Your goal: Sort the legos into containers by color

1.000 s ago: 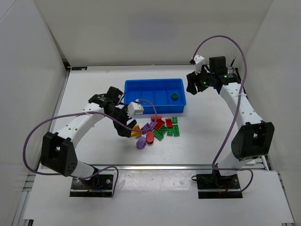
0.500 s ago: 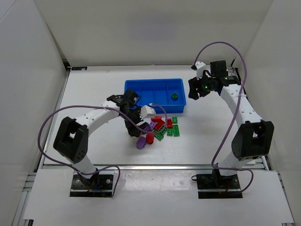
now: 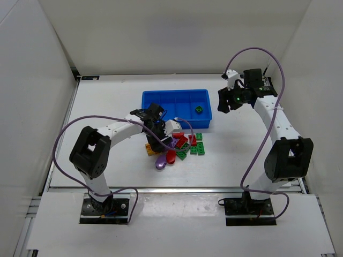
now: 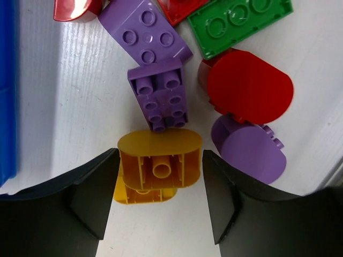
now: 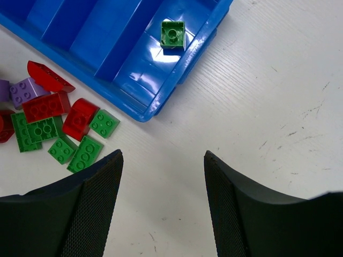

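The legos lie in a pile [image 3: 185, 144] in front of the blue tray [image 3: 177, 101]: red, green, purple and yellow-orange bricks. My left gripper [image 3: 161, 140] is down at the pile's left end. In the left wrist view, my left gripper [image 4: 161, 155] has its jaws against both sides of a rounded yellow-orange brick [image 4: 159, 168] that lies hollow side up. A second yellow piece [image 4: 140, 195] lies half under it. One green brick [image 3: 198, 110] sits in the tray's right compartment [image 5: 172, 33]. My right gripper [image 3: 224, 101] hangs open and empty right of the tray.
Close beyond the yellow brick lie a purple studded brick [image 4: 159, 99], a red rounded brick [image 4: 249, 88] and a purple rounded brick [image 4: 249, 152]. The tray's edge [image 4: 5, 80] runs along the left. White walls enclose the table on three sides.
My left arm has swung right and reached into the pile's left end, and its jaws have narrowed round the yellow-orange brick. The right gripper has drifted slightly right.
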